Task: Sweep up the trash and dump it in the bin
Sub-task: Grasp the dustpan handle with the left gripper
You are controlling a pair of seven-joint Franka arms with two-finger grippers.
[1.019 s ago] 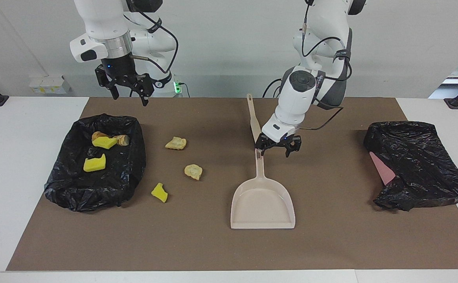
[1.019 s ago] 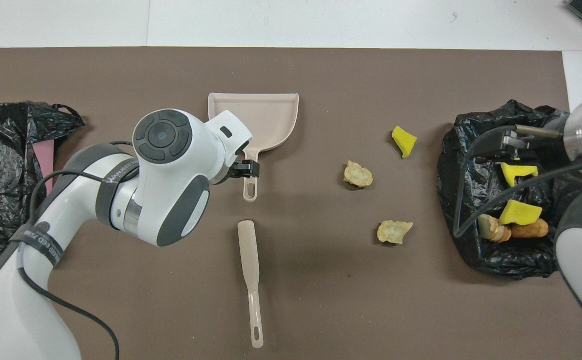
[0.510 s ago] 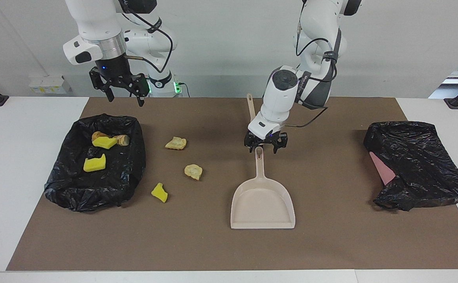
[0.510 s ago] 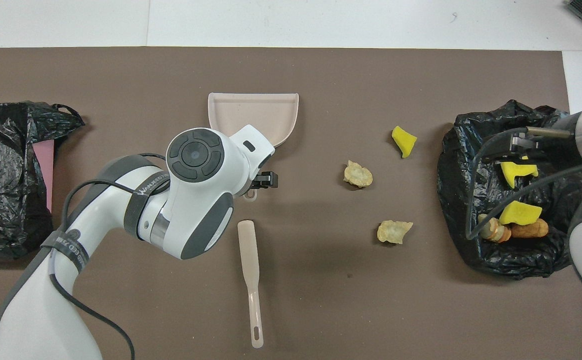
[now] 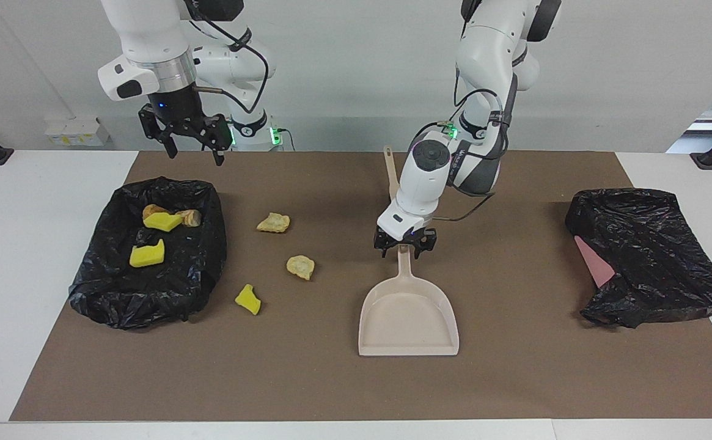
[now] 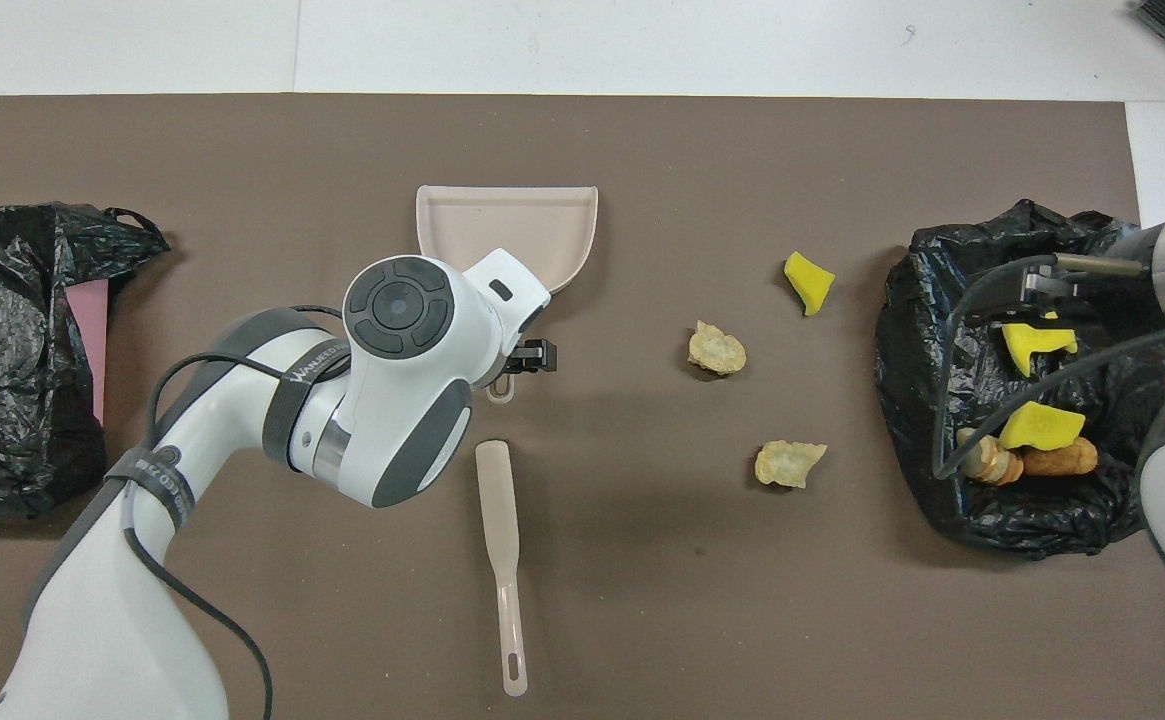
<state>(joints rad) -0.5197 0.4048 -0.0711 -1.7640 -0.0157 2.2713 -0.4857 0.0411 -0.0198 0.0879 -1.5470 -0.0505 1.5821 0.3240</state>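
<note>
The left hand [image 5: 403, 247] is down at the end of the beige dustpan's [image 5: 409, 318] handle, one finger on either side of it; whether the fingers already press on the handle cannot be told. The dustpan lies flat on the brown mat [image 5: 514, 379] that covers the middle of the bench [image 5: 13, 244], its open mouth pointing away from the robots. A slim beige scraper [image 6: 502, 540] lies on the mat nearer to the robots than the dustpan, roughly in line with its handle.

The right hand [image 5: 192, 148] hangs in the air with its fingers apart and nothing between them, over the bin, and the right arm waits.

The bin [image 5: 148, 293], lined with a black bag, sits toward the right arm's end of the bench. It holds four pieces of trash: two yellow foam bits [image 5: 146, 255] and two brown lumps [image 5: 189, 217]. Three more pieces lie on the mat between the bin and the dustpan: a yellow foam chunk [image 5: 248, 299] and two tan lumps [image 5: 300, 266] [image 5: 273, 222].

A crumpled black bag [image 5: 649, 256] with something pink showing rests toward the left arm's end.
</note>
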